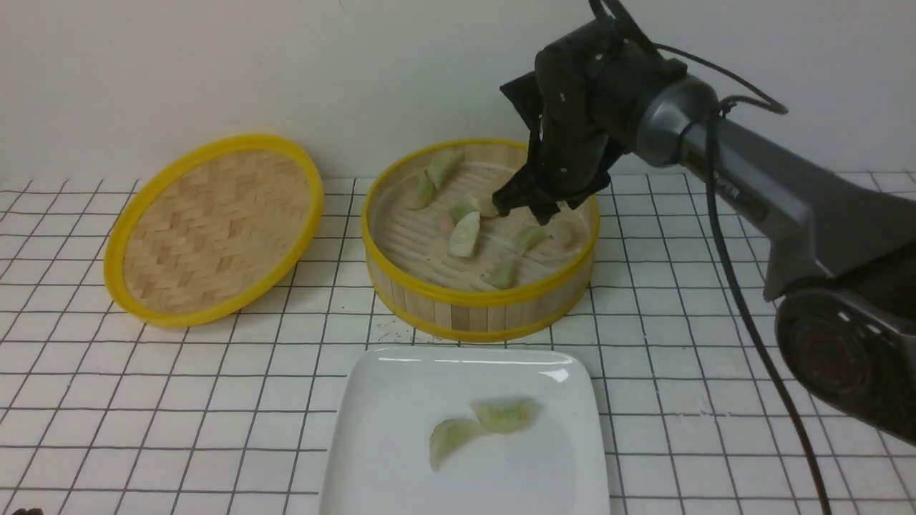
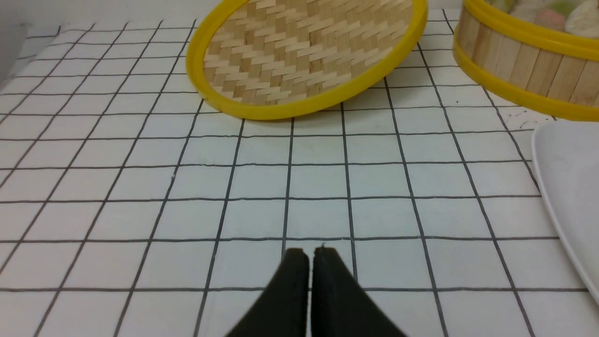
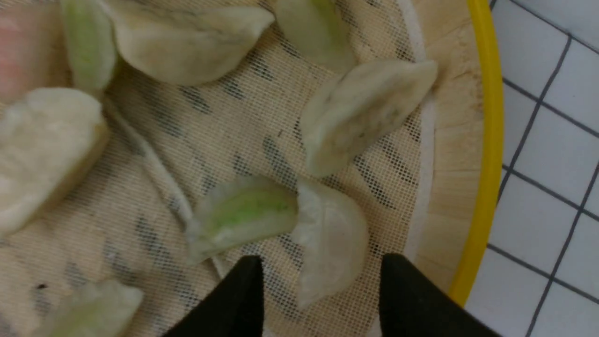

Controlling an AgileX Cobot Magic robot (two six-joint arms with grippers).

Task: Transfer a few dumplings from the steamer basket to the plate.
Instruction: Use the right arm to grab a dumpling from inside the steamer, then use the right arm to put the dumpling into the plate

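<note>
The steamer basket (image 1: 479, 297) stands mid-table with several dumplings (image 1: 465, 234) on its mesh liner. Two pale green dumplings (image 1: 504, 415) (image 1: 451, 438) lie on the white plate (image 1: 401, 386) in front of it. My right gripper (image 1: 526, 207) reaches down inside the basket's right half. In the right wrist view it (image 3: 323, 260) is open, its fingers either side of a cream dumpling (image 3: 330, 234) without touching it; a green one (image 3: 243, 215) lies right beside that. My left gripper (image 2: 309, 252) is shut and empty over bare tiles, left of the plate (image 2: 571, 187).
The flat woven lid (image 1: 215, 225) leans tilted to the left of the basket, also seen in the left wrist view (image 2: 309, 51). The basket's yellow rim (image 3: 486, 140) runs close beside my right finger. A white wall closes off the back.
</note>
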